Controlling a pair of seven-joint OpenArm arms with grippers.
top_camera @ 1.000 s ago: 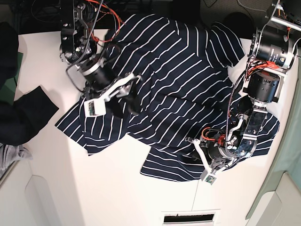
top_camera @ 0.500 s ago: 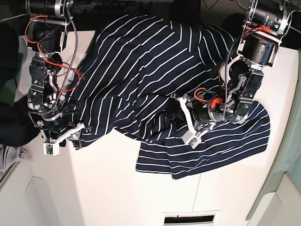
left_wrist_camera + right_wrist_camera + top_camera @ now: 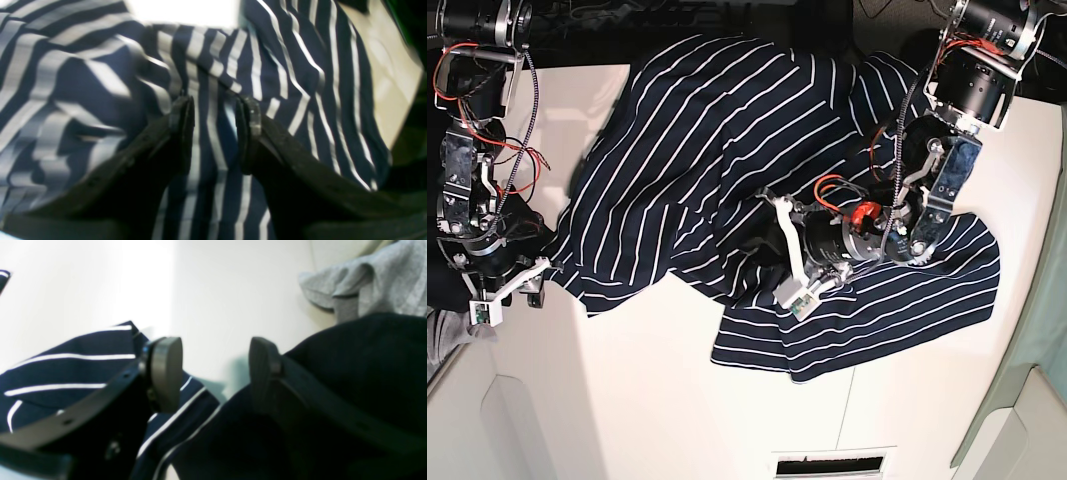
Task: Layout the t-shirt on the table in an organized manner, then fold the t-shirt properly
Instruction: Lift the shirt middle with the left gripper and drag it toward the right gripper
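The navy white-striped t-shirt (image 3: pixel 697 130) lies rumpled across the far half of the white table (image 3: pixel 657 400), its lower part folded over at the right. My left gripper (image 3: pixel 767 245) hovers above the shirt's middle. In the left wrist view that gripper (image 3: pixel 215 133) stands open, with striped t-shirt fabric (image 3: pixel 293 66) showing flat in the gap. My right gripper (image 3: pixel 535 290) is at the shirt's left hem. In the right wrist view it (image 3: pixel 215 373) is open with bare table (image 3: pixel 217 290) between the fingers, and the t-shirt (image 3: pixel 66 373) lies under the left finger.
A plain dark garment (image 3: pixel 367 356) lies just beside the right gripper, at the table's left edge (image 3: pixel 522 222). A grey cloth (image 3: pixel 373 283) sits past it, at the far left (image 3: pixel 442 335). A slot (image 3: pixel 827 465) is cut into the front edge.
The right arm swept left from the shirt's left part to the table's left edge, and the shirt's left hem spread that way. The left arm moved up and inward over the shirt's centre.
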